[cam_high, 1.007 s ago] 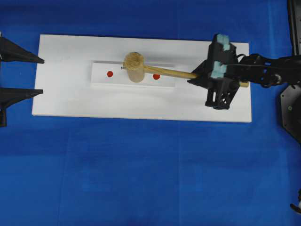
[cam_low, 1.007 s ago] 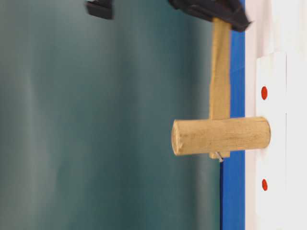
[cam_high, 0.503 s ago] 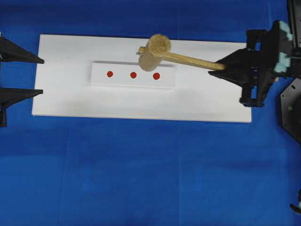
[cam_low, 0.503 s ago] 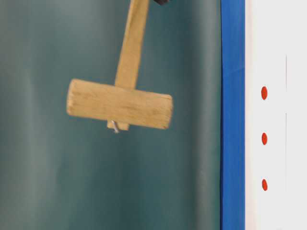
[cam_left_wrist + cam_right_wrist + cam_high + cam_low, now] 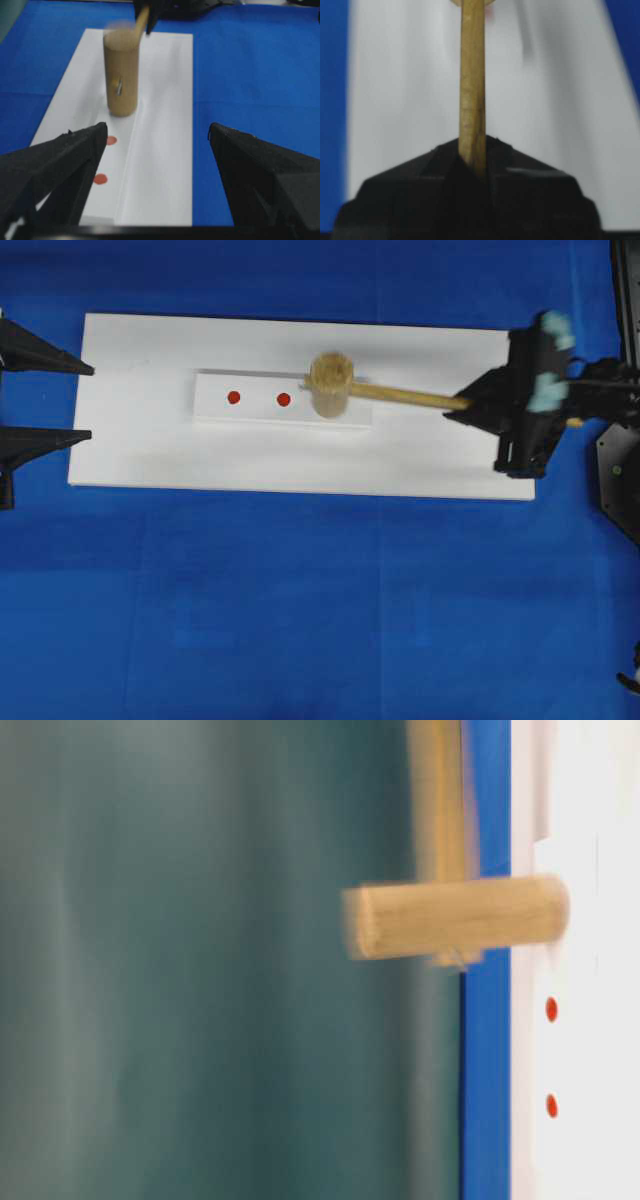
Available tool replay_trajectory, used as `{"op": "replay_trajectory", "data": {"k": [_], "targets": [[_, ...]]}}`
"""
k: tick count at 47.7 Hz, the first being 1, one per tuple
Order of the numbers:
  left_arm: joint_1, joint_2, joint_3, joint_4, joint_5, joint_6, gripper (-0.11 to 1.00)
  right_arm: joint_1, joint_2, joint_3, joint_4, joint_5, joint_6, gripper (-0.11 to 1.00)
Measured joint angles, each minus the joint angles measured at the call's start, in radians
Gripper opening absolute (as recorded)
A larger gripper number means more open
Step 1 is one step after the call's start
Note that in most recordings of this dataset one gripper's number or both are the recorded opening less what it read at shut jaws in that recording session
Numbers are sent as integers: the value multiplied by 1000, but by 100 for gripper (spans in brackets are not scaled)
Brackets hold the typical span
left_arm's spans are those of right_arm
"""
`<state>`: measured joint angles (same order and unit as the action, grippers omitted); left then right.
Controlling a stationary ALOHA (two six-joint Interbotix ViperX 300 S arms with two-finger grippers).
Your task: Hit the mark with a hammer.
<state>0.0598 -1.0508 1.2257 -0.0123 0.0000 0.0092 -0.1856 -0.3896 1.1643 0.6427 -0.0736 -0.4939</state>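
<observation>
A: One white board (image 5: 140, 455) carries the white strip (image 5: 258, 412). The hammer (image 5: 330, 386), blurred, seems to have its head down on the strip's end nearest the right claw (image 5: 462, 406), covering that end's dot. The mark (image 5: 284, 399) sits uncovered at mid-strip, just beside the head.

B: So how should the blow go?

A: My judgement: lift, carry the head along the strip toward its middle, keep the handle in line with the strip, and bring the flat face down square on the mark. A sideways drift would land it on an end dot.

B: And the claws?

A: The right claw is clenched on the handle's far end, off the strip's end. The left claw (image 5: 88, 400) stands beyond the strip's other end, spread wide, holding and touching nothing.
</observation>
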Motion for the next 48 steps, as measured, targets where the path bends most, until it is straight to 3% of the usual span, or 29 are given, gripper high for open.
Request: {"op": "replay_trajectory", "data": {"k": [5, 12, 35, 48], "targets": [[0, 0, 2, 0, 0, 0, 80, -3, 101, -2, 11, -3, -2, 1], [0, 0, 2, 0, 0, 0, 80, -3, 106, -18, 12, 3, -14, 1], [0, 0, 2, 0, 0, 0, 80, -2, -170, -80, -21, 26, -18, 1], [0, 0, 2, 0, 0, 0, 80, 5, -167, -138, -40, 67, -18, 1]]}}
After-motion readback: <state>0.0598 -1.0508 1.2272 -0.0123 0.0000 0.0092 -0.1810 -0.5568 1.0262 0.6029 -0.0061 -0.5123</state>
